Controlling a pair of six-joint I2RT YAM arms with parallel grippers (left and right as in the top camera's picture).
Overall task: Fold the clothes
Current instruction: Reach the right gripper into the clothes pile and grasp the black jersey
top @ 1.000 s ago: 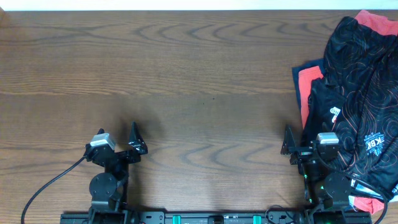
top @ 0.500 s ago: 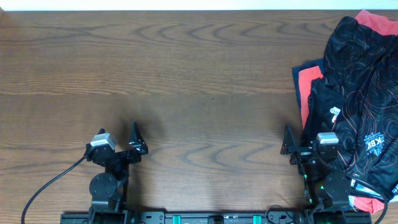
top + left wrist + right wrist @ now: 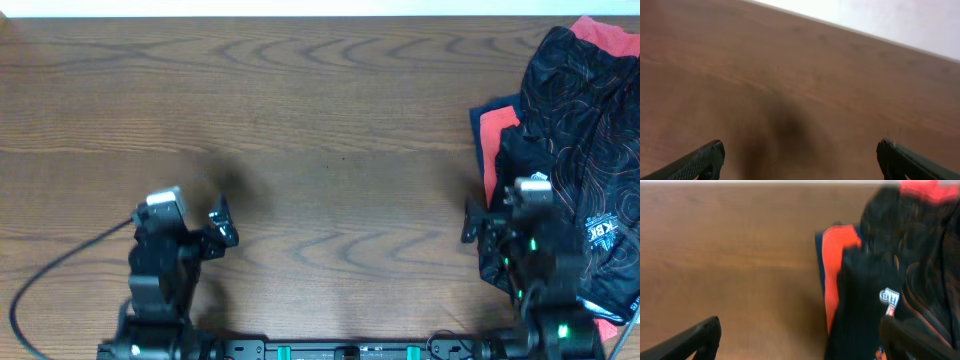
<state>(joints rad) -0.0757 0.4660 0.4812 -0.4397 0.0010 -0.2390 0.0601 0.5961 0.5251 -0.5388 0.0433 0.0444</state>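
The black jersey [image 3: 585, 130] with thin orange swirls lies crumpled on a pile at the table's right edge; it also shows in the right wrist view [image 3: 900, 275], blurred. My right gripper [image 3: 492, 218] is open and empty, raised near the front, its right finger over the jersey's left edge [image 3: 800, 337]. My left gripper [image 3: 222, 222] is open and empty over bare wood at the front left [image 3: 800, 160], far from the jersey.
Red garments [image 3: 497, 135] and a navy one [image 3: 482, 112] lie under the jersey; red also shows at the far corner [image 3: 605, 32]. The wooden table [image 3: 320, 120] spreads left of the pile. A black cable [image 3: 50, 300] trails from the left arm.
Both grippers have turned but stayed in about the same place over the table. The clothes have not moved.
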